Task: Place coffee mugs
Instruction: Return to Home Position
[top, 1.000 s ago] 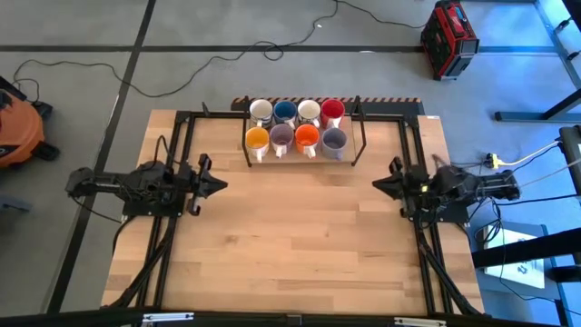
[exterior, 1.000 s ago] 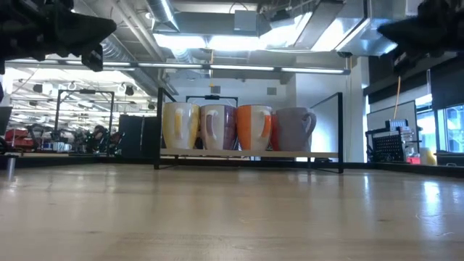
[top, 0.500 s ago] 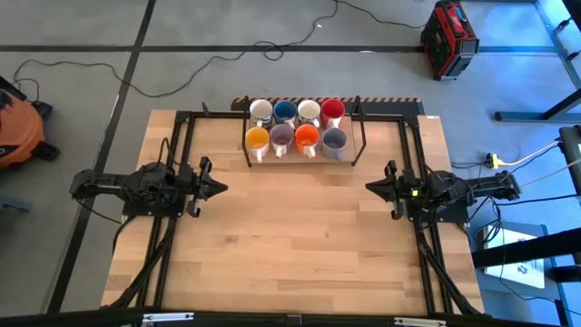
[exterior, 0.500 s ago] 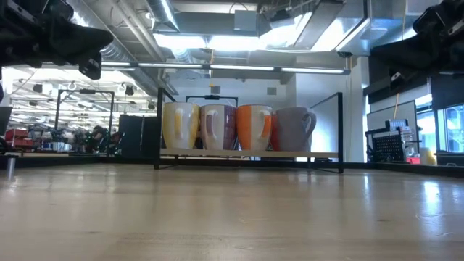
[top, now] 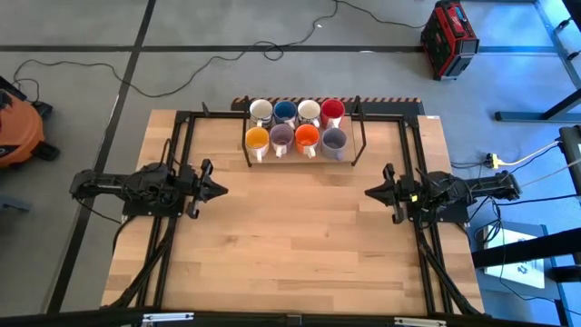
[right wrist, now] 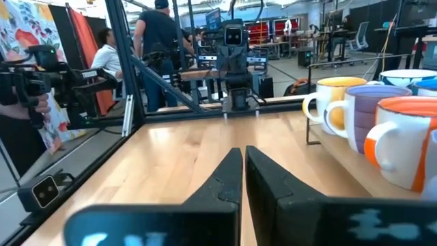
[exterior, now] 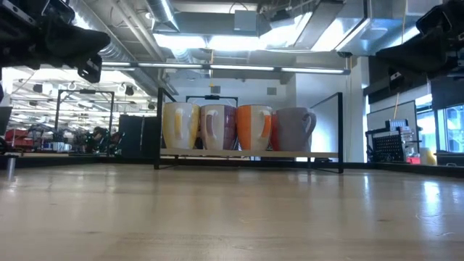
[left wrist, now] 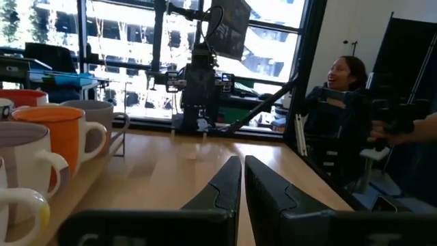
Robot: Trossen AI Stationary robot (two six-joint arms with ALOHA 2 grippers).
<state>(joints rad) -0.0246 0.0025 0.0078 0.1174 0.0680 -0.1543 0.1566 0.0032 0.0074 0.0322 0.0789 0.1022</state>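
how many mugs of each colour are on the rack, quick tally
white mug: 1
blue mug: 1
cream mug: 1
red mug: 1
yellow-orange mug: 1
purple mug: 1
orange mug: 1
grey mug: 1
total: 8 mugs, all on the rack, in two rows of 4

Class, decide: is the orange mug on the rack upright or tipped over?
Upright: the orange mug stands on its base on the rack; from above, its mouth faces up.
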